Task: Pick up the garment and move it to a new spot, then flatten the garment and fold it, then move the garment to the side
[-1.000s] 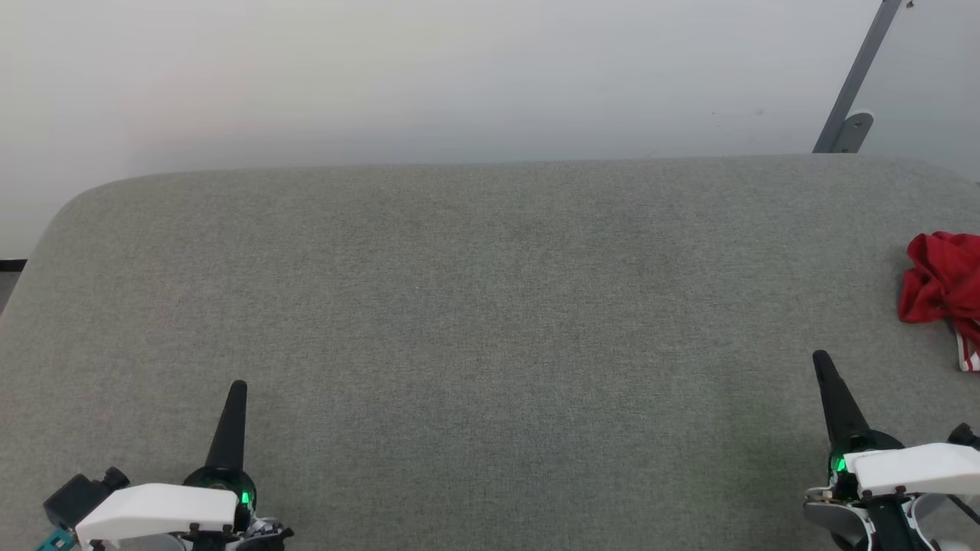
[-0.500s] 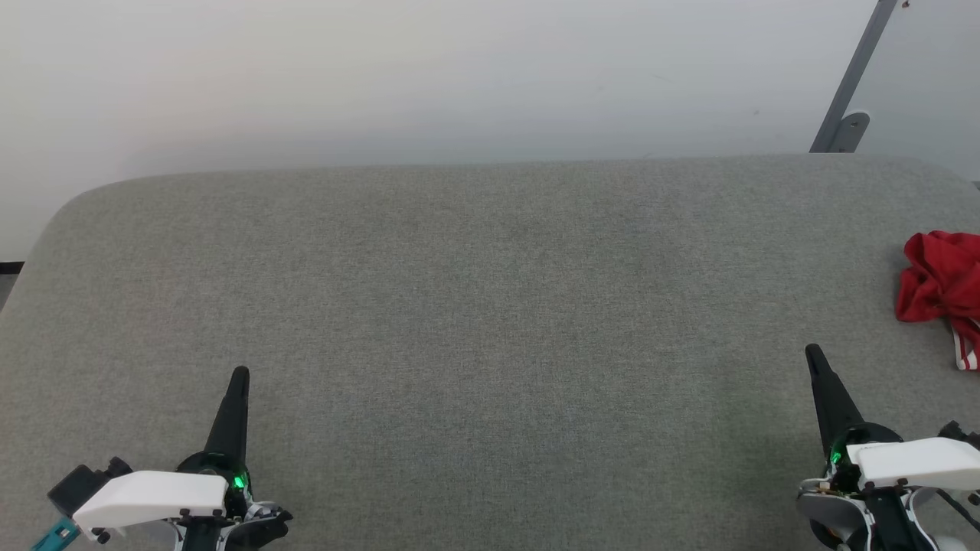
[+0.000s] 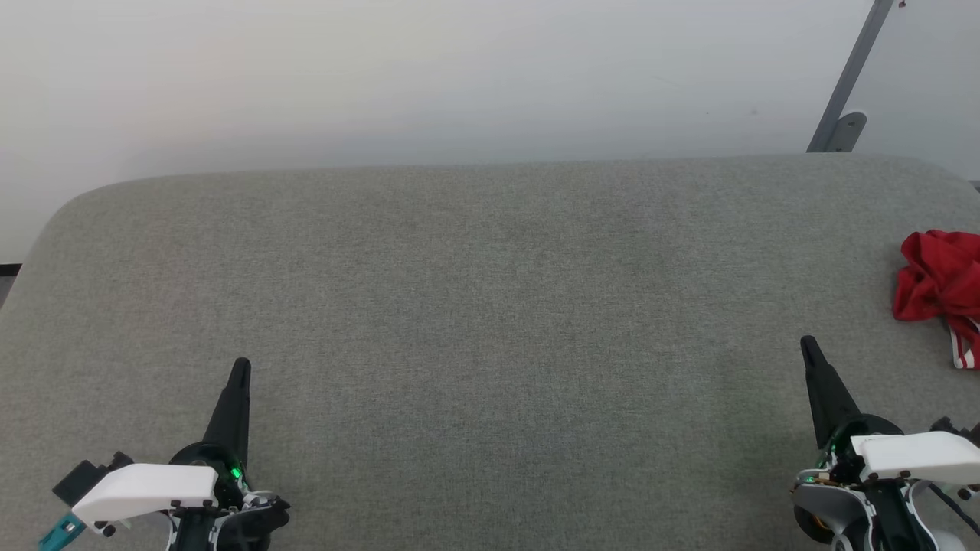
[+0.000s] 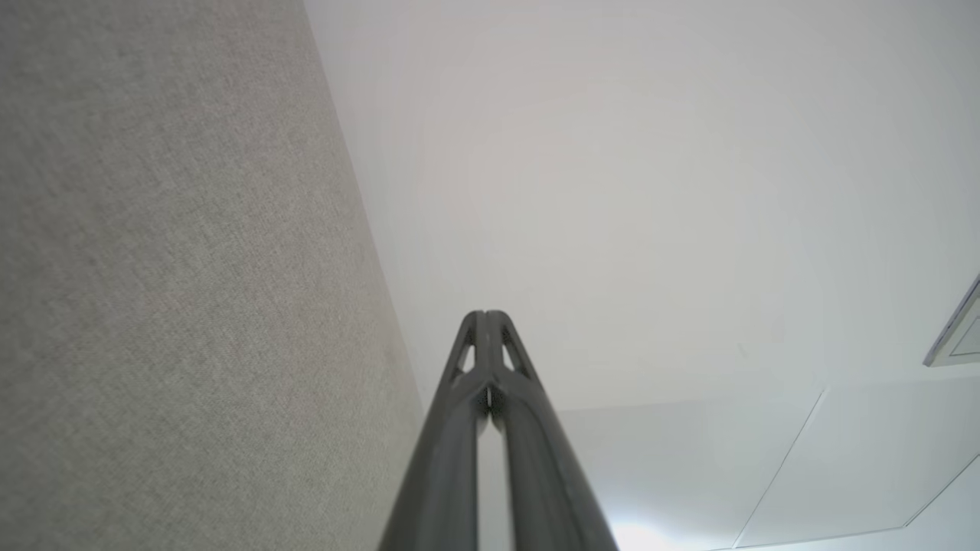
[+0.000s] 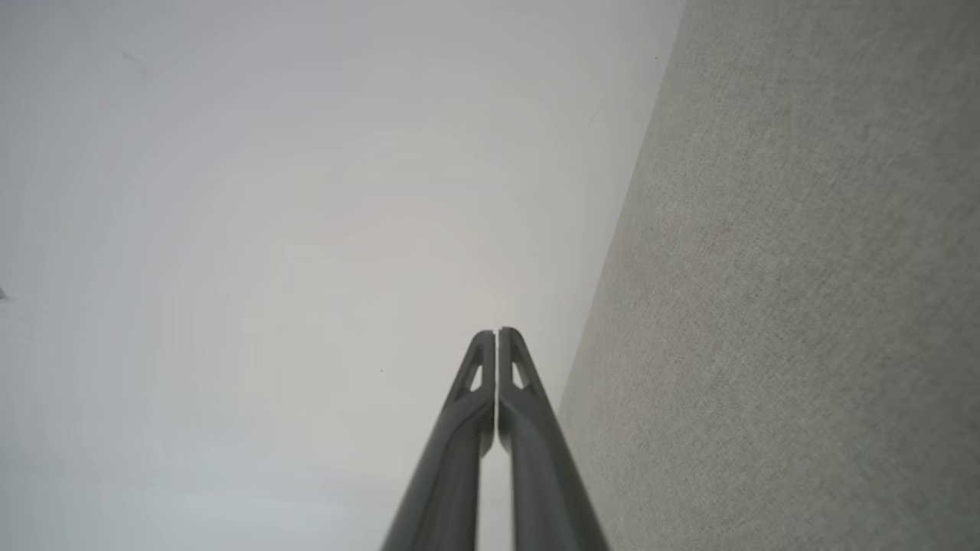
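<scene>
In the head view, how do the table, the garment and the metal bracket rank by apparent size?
1. Table.
2. Garment, though the frame edge cuts it.
3. Bracket, smallest; it also stands farther from the camera.

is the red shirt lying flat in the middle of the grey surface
No, the garment lies crumpled in a heap at the right edge of the head view, on the grey surface.

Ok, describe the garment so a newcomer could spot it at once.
Start from the wide grey fabric table. Follow it to the robot's far right, beyond the right gripper. There lies the garment, a crumpled red heap with red-and-white striped trim, vivid against plain grey.
</scene>
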`<state>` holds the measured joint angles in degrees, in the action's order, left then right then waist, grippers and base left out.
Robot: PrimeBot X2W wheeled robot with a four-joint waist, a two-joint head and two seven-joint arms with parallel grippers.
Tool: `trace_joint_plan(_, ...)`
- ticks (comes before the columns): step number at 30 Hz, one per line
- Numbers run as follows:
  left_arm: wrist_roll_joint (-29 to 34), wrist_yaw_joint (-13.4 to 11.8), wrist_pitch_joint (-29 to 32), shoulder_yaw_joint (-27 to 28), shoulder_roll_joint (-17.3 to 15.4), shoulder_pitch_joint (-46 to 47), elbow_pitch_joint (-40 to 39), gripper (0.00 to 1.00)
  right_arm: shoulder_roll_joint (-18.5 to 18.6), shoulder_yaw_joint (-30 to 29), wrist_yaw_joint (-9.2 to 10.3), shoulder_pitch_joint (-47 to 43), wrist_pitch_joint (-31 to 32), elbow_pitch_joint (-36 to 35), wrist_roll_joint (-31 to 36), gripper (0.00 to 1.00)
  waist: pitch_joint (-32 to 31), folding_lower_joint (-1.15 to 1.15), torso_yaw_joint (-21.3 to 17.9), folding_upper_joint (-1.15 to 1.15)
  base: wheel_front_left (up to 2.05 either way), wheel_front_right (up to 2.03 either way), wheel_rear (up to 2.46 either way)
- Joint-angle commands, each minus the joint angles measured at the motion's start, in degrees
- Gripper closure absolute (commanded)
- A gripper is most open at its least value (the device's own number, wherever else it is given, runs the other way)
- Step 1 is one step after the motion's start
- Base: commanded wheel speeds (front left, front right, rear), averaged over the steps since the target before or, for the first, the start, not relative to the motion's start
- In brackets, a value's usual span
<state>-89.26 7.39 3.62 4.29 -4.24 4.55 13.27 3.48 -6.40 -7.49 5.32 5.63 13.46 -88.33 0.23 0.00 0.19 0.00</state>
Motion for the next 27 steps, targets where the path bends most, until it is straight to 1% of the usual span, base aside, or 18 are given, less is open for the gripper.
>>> trace_joint_plan(1, -1.14, 0.16, 0.47, 0.17, -0.19, 1.14, 0.15, 1.00, -0.32, -0.19, 0.00, 0.62, 0.36, 0.19, -1.05, 1.00, -0.01, 0.00, -0.02, 0.00, 0.00, 0.00, 0.00)
trace_joint_plan(11, -5.02, 0.18, 1.55, 0.43, -0.08, 2.02, 0.80, 1.00, -0.75, -0.21, 0.00, 1.22, 1.09, 0.72, -4.29, 1.00, -0.05, 0.00, -0.19, 0.00, 0.00, 0.00, 0.00)
trace_joint_plan(27, -4.44, 0.18, 1.84, 0.74, 0.18, 1.98, 0.79, 1.00, -0.70, -0.19, 0.00, 1.09, 1.06, 0.64, -4.12, 1.00, -0.05, 0.00, -0.19, 0.00, 0.00, 0.00, 0.00)
